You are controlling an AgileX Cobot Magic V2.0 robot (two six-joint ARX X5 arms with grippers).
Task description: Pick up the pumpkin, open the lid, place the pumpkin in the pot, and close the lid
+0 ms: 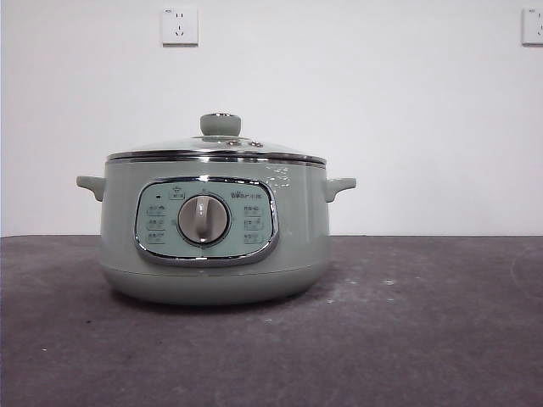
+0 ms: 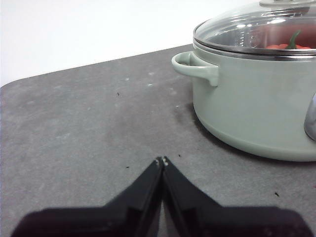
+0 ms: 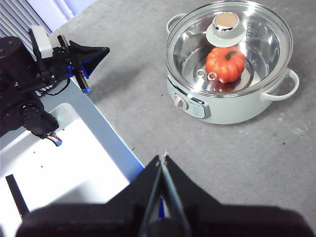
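The sage-green pot (image 1: pixel 214 229) stands on the dark table with its glass lid (image 1: pixel 216 151) seated on the rim. It also shows in the left wrist view (image 2: pixel 256 103) and from above in the right wrist view (image 3: pixel 232 106). The orange-red pumpkin (image 3: pixel 225 64) lies inside the pot under the lid (image 3: pixel 247 29); a sliver of it shows through the lid (image 2: pixel 256 29) in the left wrist view (image 2: pixel 286 46). My left gripper (image 2: pixel 162 160) is shut and empty, low over the table beside the pot. My right gripper (image 3: pixel 163 158) is shut and empty, high and well away from the pot.
The other arm (image 3: pixel 54 59) shows in the right wrist view beside the table's edge. A white surface (image 3: pixel 64 163) lies beyond that edge. Two wall sockets (image 1: pixel 180 25) sit on the white wall behind the pot.
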